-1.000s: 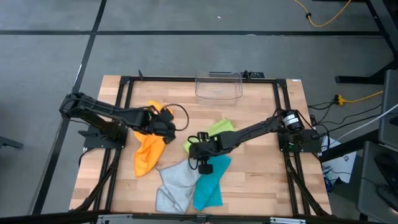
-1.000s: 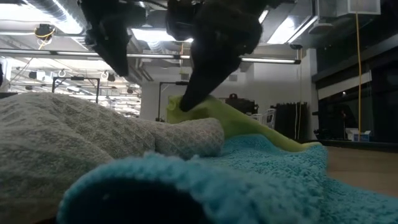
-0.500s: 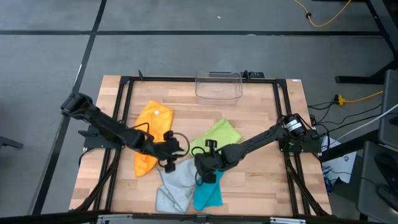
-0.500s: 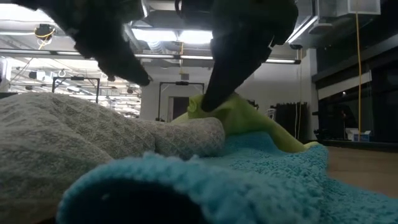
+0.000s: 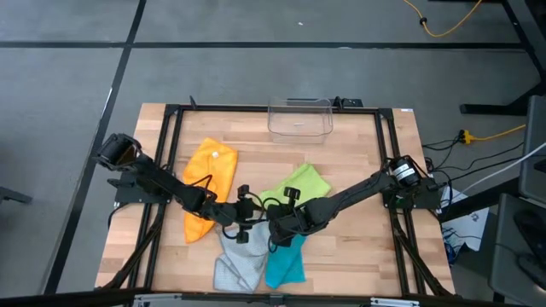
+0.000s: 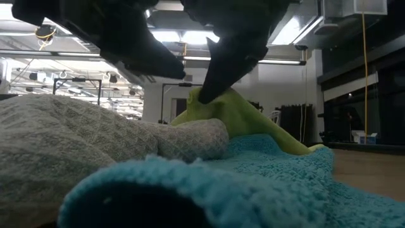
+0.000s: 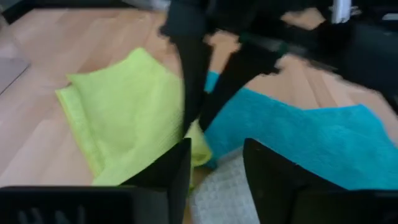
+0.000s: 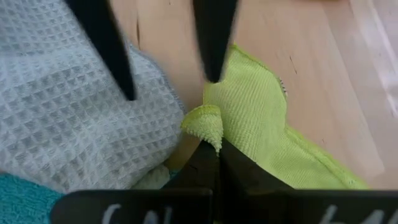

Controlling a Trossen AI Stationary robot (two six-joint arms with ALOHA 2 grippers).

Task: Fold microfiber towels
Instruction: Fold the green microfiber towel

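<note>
lime green towel (image 5: 298,182) is the piece in play: its near corner is pinched between the closed fingers of the right tool (image 8: 210,142), and the rest of the cloth runs away from that tool toward the far right of the desk (image 5: 358,145), long axis slanting away from the pinch. the lifted corner stands up in a small peak in the low view (image 6: 218,107), right at the edge of the light grey towel (image 5: 243,247), which lies just beside the right tool on its left, with the teal blue towel (image 5: 286,260) under and behind it.

left tool (image 7: 214,165) hovers just beside the same corner, fingers spread and holding nothing, pointing at the green cloth with grey weave below it. the orange towel (image 5: 207,183) lies back along the left arm, apart from both tools.

both arms reach low and long to the middle of the desk, tips nearly meeting. the right arm has the corner; my guess is the left needs a second corner before any fold.
</note>
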